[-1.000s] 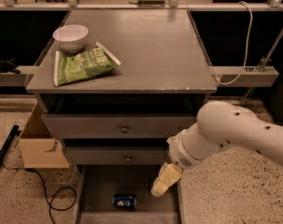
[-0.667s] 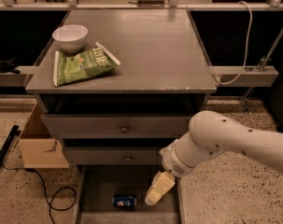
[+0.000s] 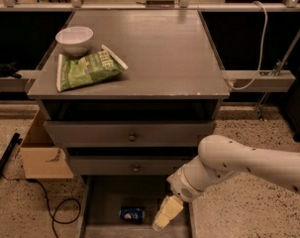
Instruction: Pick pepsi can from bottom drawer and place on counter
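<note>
Lower and further left than a moment ago, the pale gripper [image 3: 164, 219] hangs over the open grey bottom drawer [image 3: 104, 202], below the front edge of the broad grey counter [image 3: 159, 48]. It is just right of the small blue pepsi can [image 3: 132, 213] lying in the drawer. How wide the gripper stands, I cannot tell.

wht bowl [image 3: 74, 39] upright, back-left | grn chip bag [image 3: 87, 69] flat, just beside bowl, nearer me | cardboard box [image 3: 43, 155] on floor, view-left | blk cable [image 3: 48, 198] looped by box | wht cable [image 3: 259, 38] hanging view-right | gripper [image 3: 168, 214] low at btm of view, well apart from all these
</note>
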Tool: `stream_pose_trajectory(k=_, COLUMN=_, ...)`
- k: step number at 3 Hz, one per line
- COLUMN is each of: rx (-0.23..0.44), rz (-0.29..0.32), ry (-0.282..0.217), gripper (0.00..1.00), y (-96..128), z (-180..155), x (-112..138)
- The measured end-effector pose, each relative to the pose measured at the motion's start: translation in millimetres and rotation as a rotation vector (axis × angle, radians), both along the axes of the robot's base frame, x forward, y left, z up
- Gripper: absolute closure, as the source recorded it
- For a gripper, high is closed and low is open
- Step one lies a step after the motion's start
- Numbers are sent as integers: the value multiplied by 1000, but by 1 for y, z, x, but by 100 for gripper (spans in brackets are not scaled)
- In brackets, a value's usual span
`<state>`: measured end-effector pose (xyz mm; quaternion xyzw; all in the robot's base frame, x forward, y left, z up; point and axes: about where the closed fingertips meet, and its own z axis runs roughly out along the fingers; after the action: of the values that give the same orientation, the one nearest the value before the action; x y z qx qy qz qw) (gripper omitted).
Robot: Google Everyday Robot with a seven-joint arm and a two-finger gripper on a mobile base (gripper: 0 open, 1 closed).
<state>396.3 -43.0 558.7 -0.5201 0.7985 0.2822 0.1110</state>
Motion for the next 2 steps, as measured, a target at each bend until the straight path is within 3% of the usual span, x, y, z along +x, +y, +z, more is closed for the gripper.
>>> stream_pose_trajectory(k=1, rx=1, rz=0, ry=2, gripper=0, y=0, z=-1, x=0)
stream_pose_trajectory(k=2, rx=46, rz=-46, ry=-49, gripper=0, y=4, z=0, x=-1)
